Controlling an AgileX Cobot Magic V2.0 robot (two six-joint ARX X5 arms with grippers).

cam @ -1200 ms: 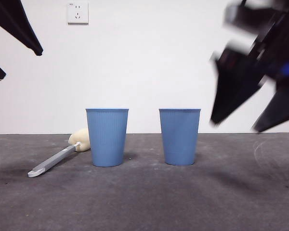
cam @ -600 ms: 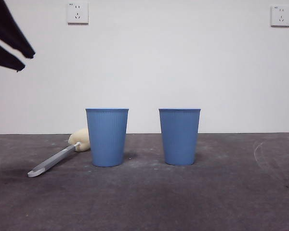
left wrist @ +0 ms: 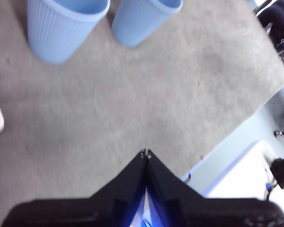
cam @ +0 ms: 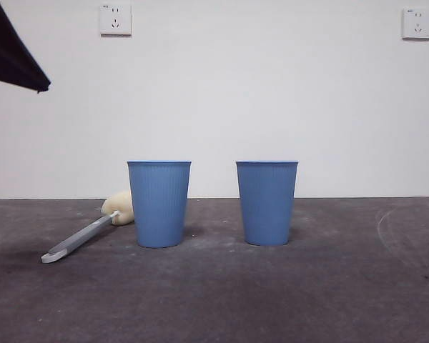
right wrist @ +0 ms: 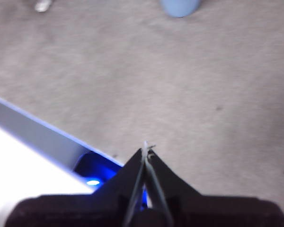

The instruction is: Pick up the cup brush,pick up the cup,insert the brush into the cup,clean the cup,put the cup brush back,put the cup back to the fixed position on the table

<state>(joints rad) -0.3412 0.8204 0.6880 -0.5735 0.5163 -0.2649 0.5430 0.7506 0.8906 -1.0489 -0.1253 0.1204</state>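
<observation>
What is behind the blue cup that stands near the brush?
Behind the left cup, the cream sponge head of the cup brush lies on the table. The cup covers part of the head, so its far edge is hidden.

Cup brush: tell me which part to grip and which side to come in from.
Grip the cup brush on the middle of its slim grey handle, coming down from above with the jaws across it. It lies flat on the table, handle angled toward the camera, while its sponge head sits close beside the nearer blue cup, probably leaving less room there.
</observation>
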